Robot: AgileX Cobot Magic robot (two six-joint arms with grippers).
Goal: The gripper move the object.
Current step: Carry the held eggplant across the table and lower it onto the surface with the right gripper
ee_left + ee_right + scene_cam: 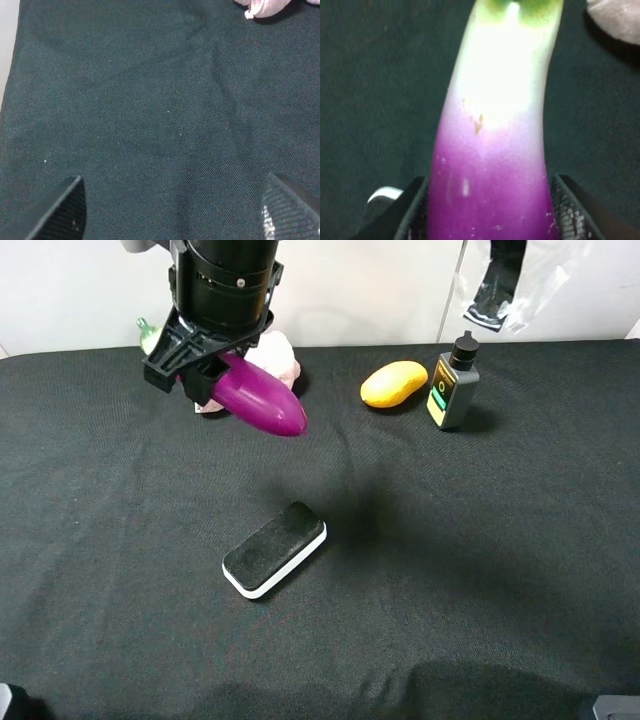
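Note:
The purple eggplant point(262, 400) is gripped between the black fingers of my right gripper point(205, 375) and held above the black cloth at the back left. In the right wrist view the eggplant point(495, 150) fills the gap between the fingers point(570, 210), fading to white with its green stem at the far end. My right gripper point(490, 222) is shut on it. My left gripper point(177, 215) is open and empty over bare black cloth; I cannot place it in the exterior view.
A pink soft object point(278, 355) lies just behind the eggplant and shows in both wrist views point(267, 6) point(615, 17). A yellow mango point(394, 383) and a dark bottle point(453, 385) stand at the back right. A black-topped white eraser point(275, 549) lies mid-table.

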